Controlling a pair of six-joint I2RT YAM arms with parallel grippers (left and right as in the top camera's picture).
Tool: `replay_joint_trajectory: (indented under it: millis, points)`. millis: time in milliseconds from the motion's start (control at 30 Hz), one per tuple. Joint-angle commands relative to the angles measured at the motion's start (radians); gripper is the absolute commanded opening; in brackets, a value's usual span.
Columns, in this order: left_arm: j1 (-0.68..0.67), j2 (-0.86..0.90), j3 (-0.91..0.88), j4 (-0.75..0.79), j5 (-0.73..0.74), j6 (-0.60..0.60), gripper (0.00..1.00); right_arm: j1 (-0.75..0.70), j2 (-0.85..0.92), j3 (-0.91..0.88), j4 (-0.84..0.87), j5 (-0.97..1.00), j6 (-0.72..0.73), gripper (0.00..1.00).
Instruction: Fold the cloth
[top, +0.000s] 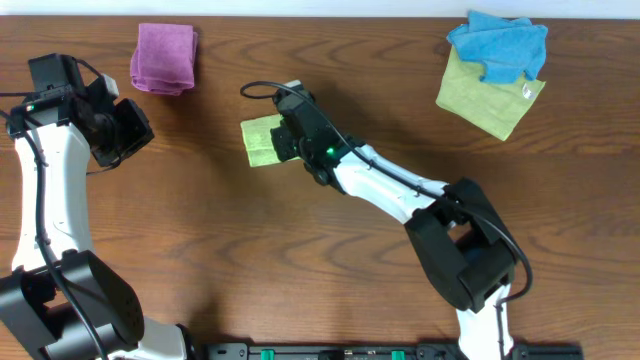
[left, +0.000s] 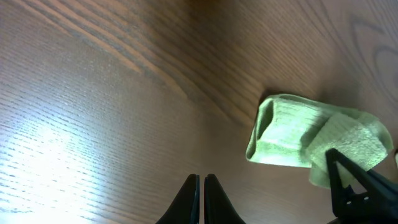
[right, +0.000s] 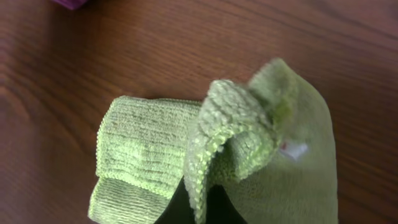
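One white tag (right: 293, 150) on cloth (right: 143, 149), print unreadable; right hand (top: 282, 140) pinching raised fold; left hand (left: 202, 182) clenched.

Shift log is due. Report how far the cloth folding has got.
Done: the cloth already lies as a small doubled bundle. In hand: the right gripper pinches a raised flap beside the white tag. The left gripper is shut, empty and apart from the bundle. Left: lay that flap flat and let go.
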Motion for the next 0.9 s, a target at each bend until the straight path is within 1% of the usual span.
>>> replay_joint_trajectory:
  millis: [0, 167, 200, 233, 267, 300, 333, 367, 433, 467, 600, 700, 800, 867]
  points:
    - [0.001, -0.025, -0.001, -0.005, 0.006, 0.014, 0.06, 0.022, 0.037, 0.008, 0.007, -0.024, -0.012, 0.02]
    - [0.001, -0.025, -0.001, -0.005, 0.006, 0.014, 0.06, 0.032, 0.037, 0.008, 0.009, -0.035, -0.012, 0.02]
    - [0.001, -0.025, -0.001, -0.005, 0.006, 0.015, 0.06, 0.032, 0.037, 0.008, 0.009, -0.053, -0.012, 0.05]
    - [0.001, -0.025, -0.001, -0.005, 0.006, 0.015, 0.06, 0.032, 0.037, 0.008, 0.009, -0.088, -0.011, 0.16]
    - [0.001, -0.025, -0.001, -0.005, 0.006, 0.018, 0.06, 0.032, 0.037, 0.008, 0.009, -0.168, -0.011, 0.21]
    - [0.001, -0.025, -0.001, -0.004, 0.006, 0.023, 0.06, 0.032, 0.036, 0.008, 0.009, -0.228, -0.011, 0.20]
    - [0.002, -0.025, -0.001, -0.004, 0.003, 0.022, 0.06, 0.032, 0.036, 0.008, 0.008, -0.282, -0.011, 0.24]
    - [0.002, -0.025, -0.001, -0.004, 0.003, 0.023, 0.06, 0.032, 0.036, 0.008, 0.009, -0.333, -0.004, 0.38]
    - [0.002, -0.025, -0.001, -0.004, 0.003, 0.023, 0.06, 0.036, 0.036, 0.008, 0.009, -0.359, 0.000, 0.85]
    - [0.002, -0.025, -0.001, -0.004, 0.003, 0.025, 0.06, 0.039, 0.036, 0.008, 0.009, -0.354, 0.000, 0.99]
    - [0.002, -0.025, -0.001, -0.005, 0.003, 0.030, 0.06, 0.031, 0.036, 0.013, 0.009, -0.329, 0.005, 0.99]
    - [0.002, -0.025, -0.002, -0.006, 0.002, 0.046, 0.06, 0.015, 0.032, 0.032, 0.004, -0.329, 0.037, 0.99]
    - [0.002, -0.024, -0.005, -0.005, -0.034, 0.056, 0.06, -0.004, 0.006, 0.069, -0.057, -0.269, 0.033, 0.99]
    - [0.002, -0.024, -0.011, 0.000, -0.035, 0.056, 0.06, -0.017, -0.021, 0.106, -0.121, -0.236, -0.007, 0.99]
